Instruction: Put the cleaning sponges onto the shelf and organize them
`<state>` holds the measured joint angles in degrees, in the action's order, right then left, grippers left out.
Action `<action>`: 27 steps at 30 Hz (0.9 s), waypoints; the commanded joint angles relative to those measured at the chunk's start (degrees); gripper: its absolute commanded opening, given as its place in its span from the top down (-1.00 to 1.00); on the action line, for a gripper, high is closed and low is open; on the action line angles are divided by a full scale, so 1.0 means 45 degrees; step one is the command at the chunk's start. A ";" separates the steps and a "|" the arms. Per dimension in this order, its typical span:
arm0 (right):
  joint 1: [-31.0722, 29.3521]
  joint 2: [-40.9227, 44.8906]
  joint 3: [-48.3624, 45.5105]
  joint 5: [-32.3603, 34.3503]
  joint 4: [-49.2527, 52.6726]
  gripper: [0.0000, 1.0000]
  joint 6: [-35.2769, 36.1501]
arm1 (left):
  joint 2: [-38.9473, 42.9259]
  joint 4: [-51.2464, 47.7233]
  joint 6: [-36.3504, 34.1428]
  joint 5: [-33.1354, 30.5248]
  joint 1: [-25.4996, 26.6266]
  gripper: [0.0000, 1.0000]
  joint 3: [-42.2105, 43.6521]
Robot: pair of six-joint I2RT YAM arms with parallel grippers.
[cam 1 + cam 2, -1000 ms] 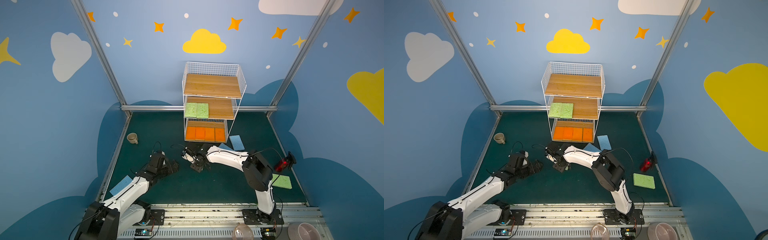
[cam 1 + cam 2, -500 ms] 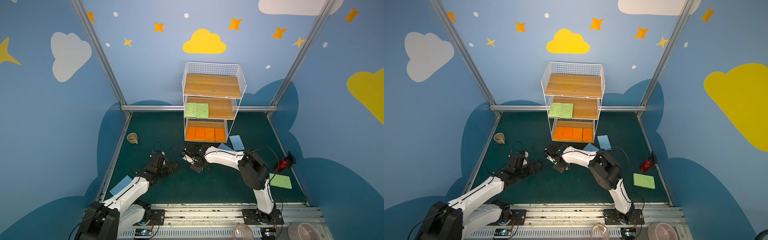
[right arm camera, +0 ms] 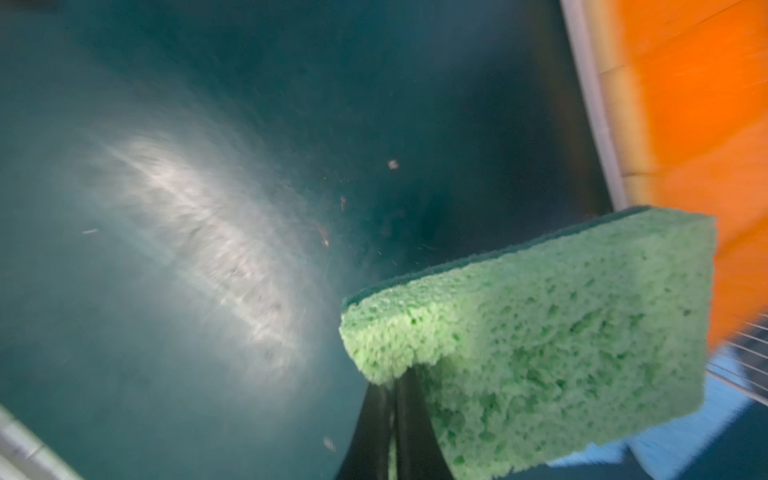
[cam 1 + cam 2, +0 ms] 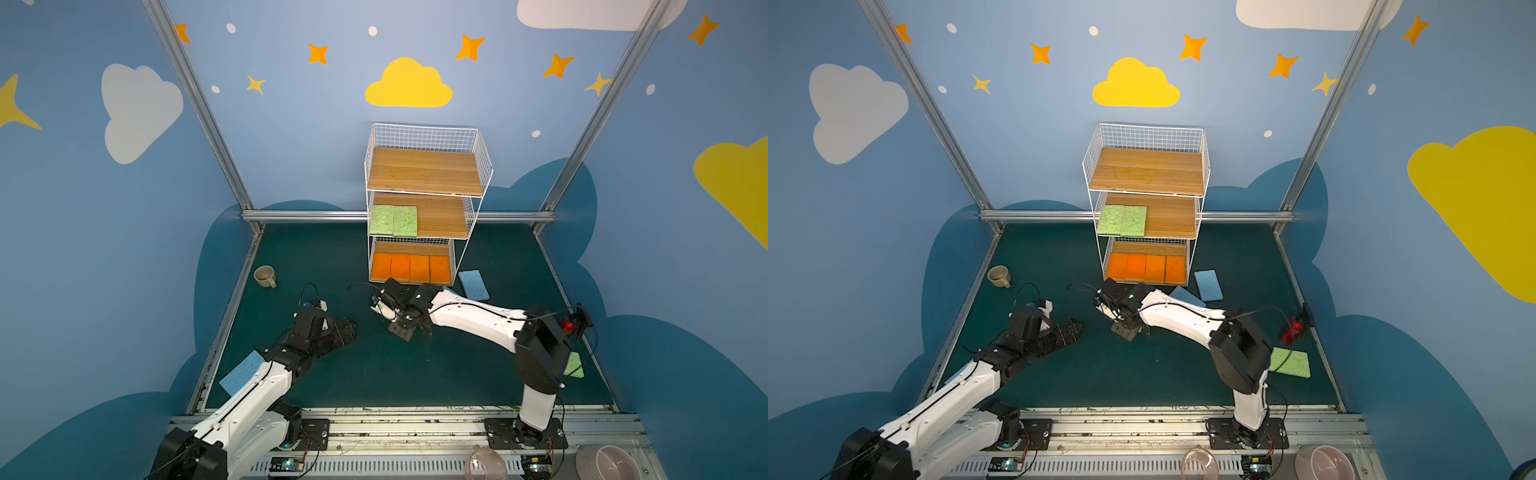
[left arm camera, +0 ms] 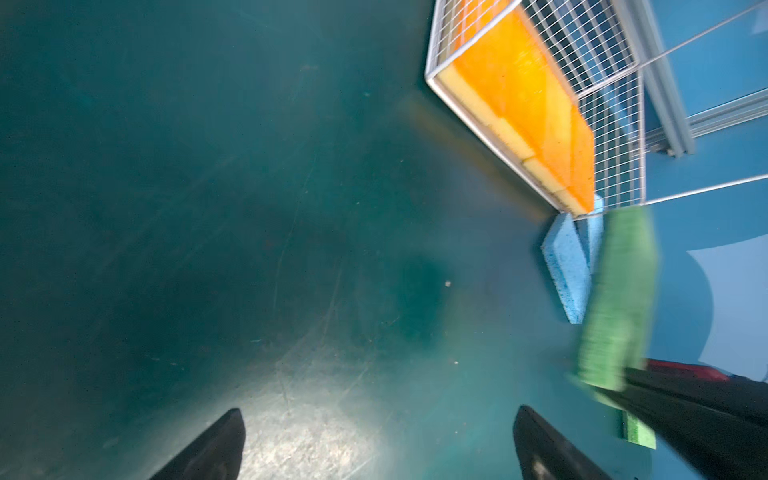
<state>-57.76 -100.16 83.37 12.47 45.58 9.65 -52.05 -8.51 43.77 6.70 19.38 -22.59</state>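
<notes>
At the centre of the dark green floor (image 4: 374, 374), the right gripper (image 3: 395, 395) has clamped onto a light green porous sponge (image 3: 540, 332); its arm's elbow has swung toward 3 o'clock. The left gripper (image 5: 379, 411), at 9 o'clock, gapes empty. The white wire shelf with wooden boards (image 4: 424, 174) at 12 o'clock holds four orange sponges (image 4: 410, 268) on its bottom tier and two green sponges (image 4: 392, 220) on its middle tier. One loose green sponge (image 4: 1289, 362) lies at 4 o'clock. Three light blue sponges (image 4: 473, 284) lie on the floor, two at 1 o'clock and one at 8.

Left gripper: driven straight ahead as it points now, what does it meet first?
Probably the bare dark mat: the open left gripper aims at empty floor. The green sponge in the right gripper and the shelf sit off to the side; depth is unclear.
</notes>
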 commanded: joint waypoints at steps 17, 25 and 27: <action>0.0531 0.5540 0.1013 0.1282 0.0522 0.83 0.6480 | 0.0312 -0.0228 -0.0107 0.0835 -0.0031 -1.00 -0.0565; 0.2624 0.4350 0.2939 -0.0165 0.0948 0.86 0.7944 | 0.0190 0.0152 -0.0100 0.0894 -0.0034 -1.00 -0.0337; 0.3000 0.4029 0.3437 -0.0623 0.1108 0.86 0.8082 | 0.0139 0.0276 -0.0164 0.0875 -0.0029 -1.00 -0.0245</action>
<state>-45.78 -81.10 95.94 13.10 50.11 43.03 -51.46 -8.84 43.72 10.11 19.38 -23.68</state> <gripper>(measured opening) 0.074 0.997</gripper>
